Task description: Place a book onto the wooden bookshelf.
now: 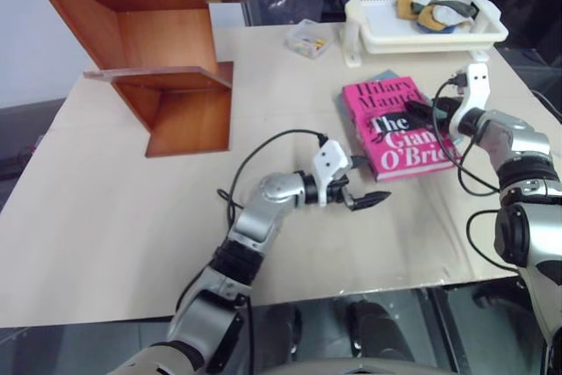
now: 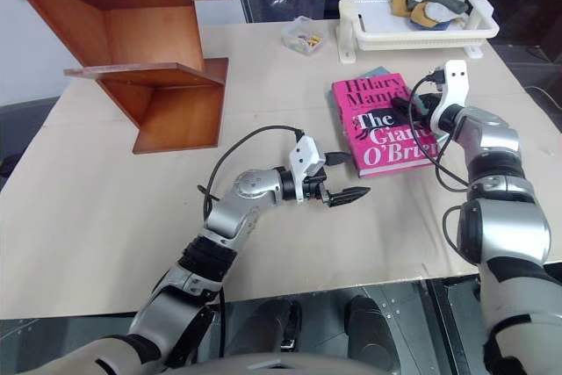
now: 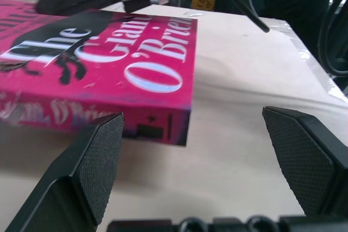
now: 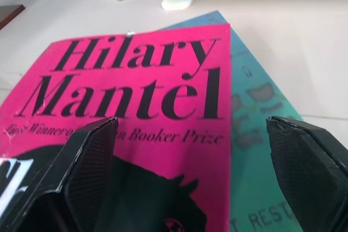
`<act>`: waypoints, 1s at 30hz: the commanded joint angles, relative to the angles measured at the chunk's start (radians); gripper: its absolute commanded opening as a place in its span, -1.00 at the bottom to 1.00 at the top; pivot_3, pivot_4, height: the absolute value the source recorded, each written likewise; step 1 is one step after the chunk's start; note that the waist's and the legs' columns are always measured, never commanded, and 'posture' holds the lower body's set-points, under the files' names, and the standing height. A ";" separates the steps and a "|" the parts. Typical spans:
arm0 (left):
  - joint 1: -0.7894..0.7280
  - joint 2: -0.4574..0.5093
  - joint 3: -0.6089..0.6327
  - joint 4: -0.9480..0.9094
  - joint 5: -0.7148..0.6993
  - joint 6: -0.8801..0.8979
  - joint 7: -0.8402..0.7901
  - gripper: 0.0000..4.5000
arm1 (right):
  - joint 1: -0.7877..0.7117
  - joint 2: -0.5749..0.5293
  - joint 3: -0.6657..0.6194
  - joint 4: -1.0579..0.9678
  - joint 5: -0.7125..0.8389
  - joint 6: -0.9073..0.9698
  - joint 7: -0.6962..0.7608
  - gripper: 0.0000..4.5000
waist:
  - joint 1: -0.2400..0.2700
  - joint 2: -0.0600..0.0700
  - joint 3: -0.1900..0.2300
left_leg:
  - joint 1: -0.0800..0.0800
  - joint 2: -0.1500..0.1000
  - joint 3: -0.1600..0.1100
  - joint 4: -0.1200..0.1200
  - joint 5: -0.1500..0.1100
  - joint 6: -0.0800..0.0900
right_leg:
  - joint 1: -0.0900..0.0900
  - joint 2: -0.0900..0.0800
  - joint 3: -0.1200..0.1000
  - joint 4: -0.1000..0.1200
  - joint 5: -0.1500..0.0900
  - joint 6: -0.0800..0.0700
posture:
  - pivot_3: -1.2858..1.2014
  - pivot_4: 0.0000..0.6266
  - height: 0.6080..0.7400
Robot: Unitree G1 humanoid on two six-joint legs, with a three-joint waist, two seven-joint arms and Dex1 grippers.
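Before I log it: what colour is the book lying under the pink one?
Teal-blue, seen best in the right wrist view, beneath the pink book.

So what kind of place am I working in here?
Probably a lab or test setup, not a home: a board-covered table holding staged props, namely a wooden bookshelf, a pink book and a white basket tray.

Bookshelf [image 1: 167, 68]: far-left part of the table [image 1: 105, 217].
Book [image 1: 395, 129]: right of centre, lying on a thinner book [image 4: 261, 134].
Basket tray [image 1: 421, 37]: far-right corner, behind the book.

Glossy pink book [image 1: 393, 127]; smooth wooden bookshelf [image 1: 167, 50]; white plastic basket [image 1: 425, 17].
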 commanded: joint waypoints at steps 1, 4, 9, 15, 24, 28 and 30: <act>-0.018 -0.013 -0.007 -0.040 -0.012 -0.009 -0.014 0.99 | -0.040 0.005 -0.015 0.000 -0.007 -0.036 0.007 0.99 | 0.000 0.000 0.000 | 0.000 0.000 0.000 0.000 0.000 0.000 | 0.000 0.000 0.000 0.000 0.000 0.000 | 0.03 -0.52 1.00; -0.018 -0.017 -0.015 -0.046 -0.014 -0.004 -0.024 0.99 | -0.047 0.006 -0.018 0.011 -0.012 -0.045 0.008 0.99 | 0.000 0.000 0.000 | 0.000 0.000 0.000 0.000 0.000 0.000 | 0.000 0.000 0.000 0.000 0.000 0.000 | 0.03 -0.52 1.00; -0.002 -0.013 -0.015 -0.074 -0.026 0.014 -0.038 0.99 | -0.051 0.010 -0.021 0.024 -0.023 -0.060 0.012 0.99 | 0.000 0.000 0.000 | 0.000 0.000 0.000 0.000 0.000 0.000 | 0.000 0.000 0.000 0.000 0.000 0.000 | 0.03 -0.52 1.00; 0.025 -0.016 -0.013 -0.120 -0.059 0.050 -0.058 0.99 | -0.055 0.017 -0.019 0.028 -0.032 -0.070 0.021 0.99 | 0.000 0.000 0.000 | 0.000 0.000 0.000 0.000 0.000 0.000 | 0.000 0.000 0.000 0.000 0.000 0.000 | 0.03 -0.52 1.00; 0.045 -0.013 -0.024 -0.160 -0.090 0.096 -0.069 0.99 | -0.067 0.022 -0.020 0.048 -0.052 -0.090 0.017 0.99 | 0.000 0.000 0.000 | 0.000 0.000 0.000 0.000 0.000 0.000 | 0.000 0.000 0.000 0.000 0.000 0.000 | 0.03 -0.52 1.00; 0.044 -0.006 -0.016 -0.161 -0.093 0.094 -0.064 0.99 | -0.068 0.022 -0.022 0.057 -0.063 -0.112 0.000 0.99 | 0.000 0.000 0.000 | 0.000 0.000 0.000 0.000 0.000 0.000 | 0.000 0.000 0.000 0.000 0.000 0.000 | 0.03 -0.52 1.00; 0.037 -0.007 0.002 -0.161 -0.104 0.096 -0.055 0.99 | -0.068 0.017 -0.031 0.060 -0.062 -0.127 -0.008 0.99 | 0.000 0.000 0.000 | 0.000 0.000 0.000 0.000 0.000 0.000 | 0.000 0.000 0.000 0.000 0.000 0.000 | 0.03 -0.52 1.00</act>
